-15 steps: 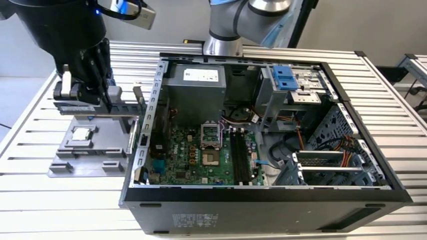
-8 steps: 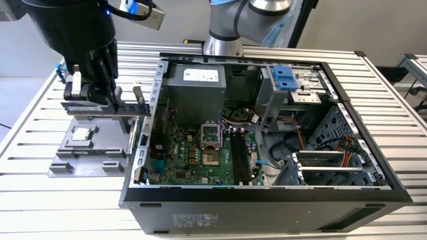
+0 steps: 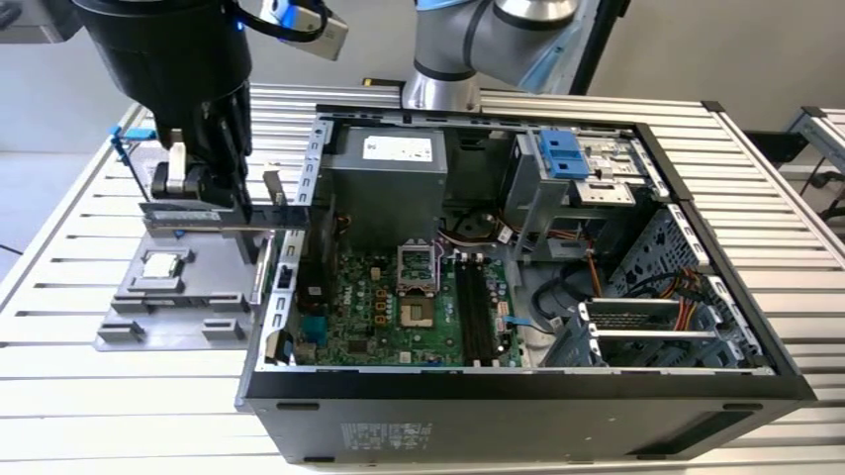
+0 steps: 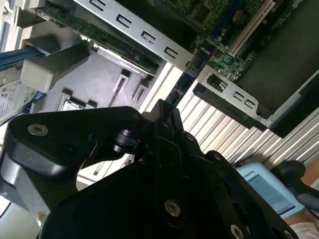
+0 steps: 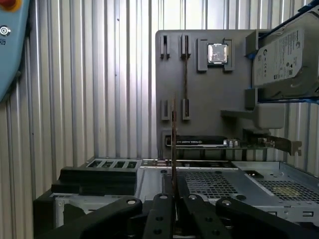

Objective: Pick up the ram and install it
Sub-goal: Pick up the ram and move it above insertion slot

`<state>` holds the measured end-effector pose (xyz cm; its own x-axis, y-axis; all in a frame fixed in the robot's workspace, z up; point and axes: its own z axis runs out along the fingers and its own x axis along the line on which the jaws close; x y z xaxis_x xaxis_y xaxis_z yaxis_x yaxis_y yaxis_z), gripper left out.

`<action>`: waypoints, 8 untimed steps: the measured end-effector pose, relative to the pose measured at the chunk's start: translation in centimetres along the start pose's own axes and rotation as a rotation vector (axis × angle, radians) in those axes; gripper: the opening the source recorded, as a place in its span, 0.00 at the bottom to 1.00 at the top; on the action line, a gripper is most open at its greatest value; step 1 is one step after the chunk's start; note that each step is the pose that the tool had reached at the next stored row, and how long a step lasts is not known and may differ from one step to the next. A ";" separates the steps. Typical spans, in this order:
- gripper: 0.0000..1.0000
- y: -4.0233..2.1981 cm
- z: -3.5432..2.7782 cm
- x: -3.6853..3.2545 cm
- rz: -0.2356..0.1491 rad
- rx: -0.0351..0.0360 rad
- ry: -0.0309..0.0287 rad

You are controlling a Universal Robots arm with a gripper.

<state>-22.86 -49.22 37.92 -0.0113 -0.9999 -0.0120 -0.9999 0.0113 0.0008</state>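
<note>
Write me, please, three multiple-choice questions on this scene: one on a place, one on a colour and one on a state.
1. Where is the ram?
A. In a motherboard slot.
B. Held in the tool.
C. Flat on the table.

2. What colour is the tray under the processor chip?
A. Grey.
B. Red.
C. Yellow.

3. How is the computer case?
A. Closed by a side panel.
B. Covered with a cloth.
C. Open, with the motherboard exposed.

Answers:
1. B, the tool clamps the stick in both wrist views.
2. A, the tray looks grey in the exterior view.
3. C, the board lies bare inside the case.
</note>
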 end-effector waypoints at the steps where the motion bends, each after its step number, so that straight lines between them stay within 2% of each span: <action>1: 0.00 -0.18 -0.01 0.00 0.000 -0.0001 0.0002; 3: 0.00 -0.73 -0.01 -0.01 0.000 -0.0001 0.0001; 8: 0.00 -1.52 0.00 -0.02 0.000 0.0000 0.0000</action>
<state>-21.34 -49.22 37.92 -0.0114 -0.9999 -0.0120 -0.9999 0.0114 0.0009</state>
